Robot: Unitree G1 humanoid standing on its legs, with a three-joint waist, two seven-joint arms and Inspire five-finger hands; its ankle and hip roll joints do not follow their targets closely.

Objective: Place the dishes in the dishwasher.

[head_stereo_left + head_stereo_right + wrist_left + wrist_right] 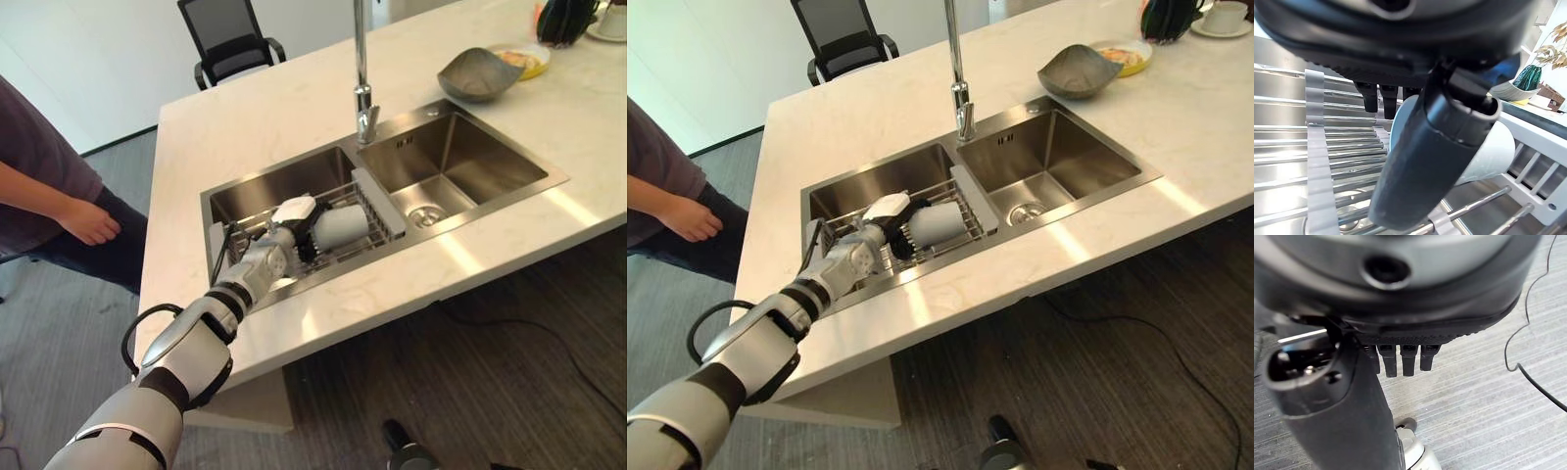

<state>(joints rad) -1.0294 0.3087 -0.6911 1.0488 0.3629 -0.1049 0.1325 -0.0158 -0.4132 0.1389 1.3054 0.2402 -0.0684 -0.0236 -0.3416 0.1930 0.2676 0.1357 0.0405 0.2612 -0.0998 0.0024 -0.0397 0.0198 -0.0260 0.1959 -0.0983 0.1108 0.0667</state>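
Note:
A white cup [343, 225] lies on its side on the wire rack [384, 217] in the sink's left basin. My left hand [291, 235] reaches into that basin and sits right at the cup's open end. In the left wrist view the thumb [1425, 161] crosses in front of the cup [1493, 152] while the fingers [1388, 100] stay straight above its rim. My right hand [1400, 293] hangs low over the grey floor, fingers straight, holding nothing.
A tall faucet [362, 88] stands between the two basins; the right basin [460, 166] holds only its drain. A grey bowl [478, 73] and a yellow plate [527, 59] sit on the far counter. A person [59, 196] stands at the left, by an office chair [230, 44].

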